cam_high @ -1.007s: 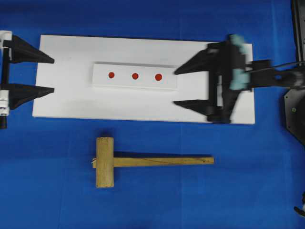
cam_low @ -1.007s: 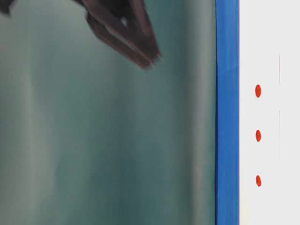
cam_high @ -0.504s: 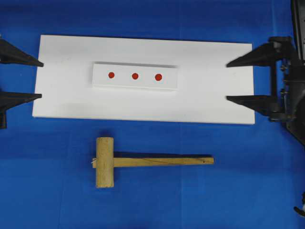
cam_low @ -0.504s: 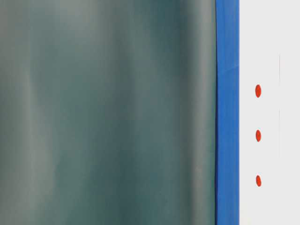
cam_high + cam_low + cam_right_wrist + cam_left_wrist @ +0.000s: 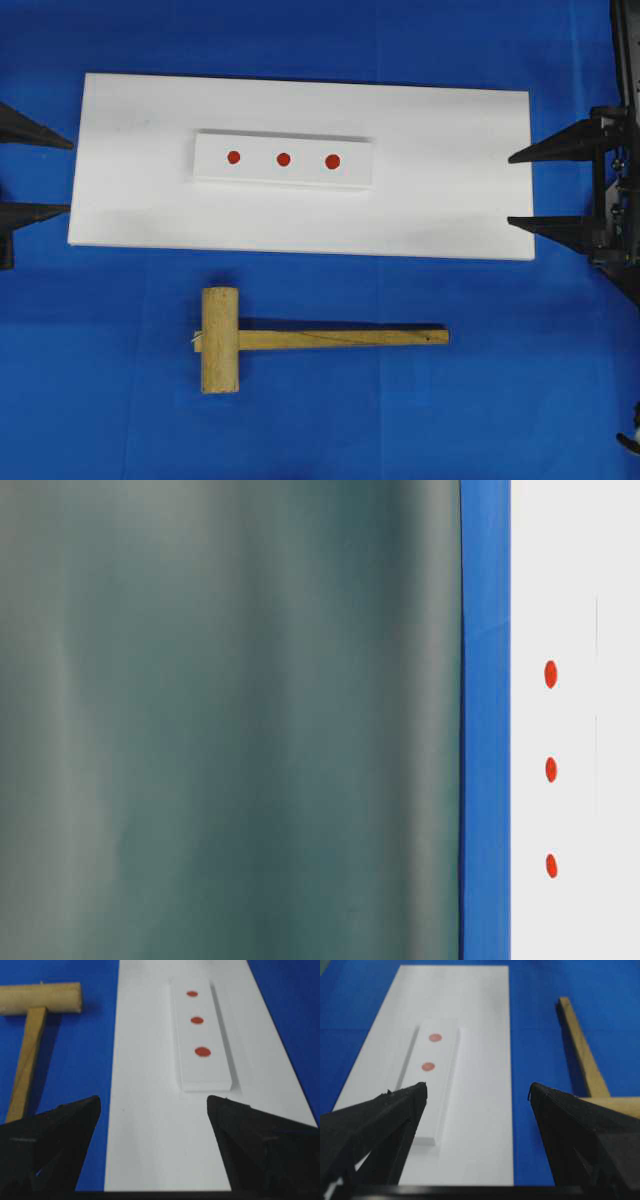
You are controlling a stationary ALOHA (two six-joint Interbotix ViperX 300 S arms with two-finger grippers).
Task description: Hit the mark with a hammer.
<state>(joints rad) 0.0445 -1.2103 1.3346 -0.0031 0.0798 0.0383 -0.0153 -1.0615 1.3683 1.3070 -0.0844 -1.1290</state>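
While both hands sit back at the counter's two ends, the scene reads as follows.

Counter: a blue surface (image 5: pixel 330 420) carrying everything in view.
Board: a flat white board (image 5: pixel 450 180) lies lengthwise across the upper middle of the overhead view, its long edges parallel to the mallet handle.
Strip: a raised white strip (image 5: pixel 283 160) rests on the board, left of the board's centre, holding three red dots in a row.
Mark: the largest red dot (image 5: pixel 333 161) is the right-hand one of the row overhead — the nearest dot in the right wrist view (image 5: pixel 202 1052).
Smaller dots: two lesser red dots (image 5: pixel 258 158) sit to the mark's left, evenly spaced along the strip.
Hammer: the wooden mallet (image 5: pixel 222 339) lies flat on the blue counter below the board, apart from it, head to the left and squared handle (image 5: pixel 340 337) running right; nothing touches it.
Left hand: the left hand (image 5: pixel 35 175) is at the left edge, just off the board's short end, fingers spread wide and empty.
Right hand: the right hand (image 5: pixel 545 188) is at the right edge, tips just over the board's other short end, fingers spread and empty.
In the way: nothing lies between either hand and the mallet or strip.
Table-level view: mostly a blurred grey-green backdrop (image 5: pixel 230 720), with a blue band and the three dots at the far right.
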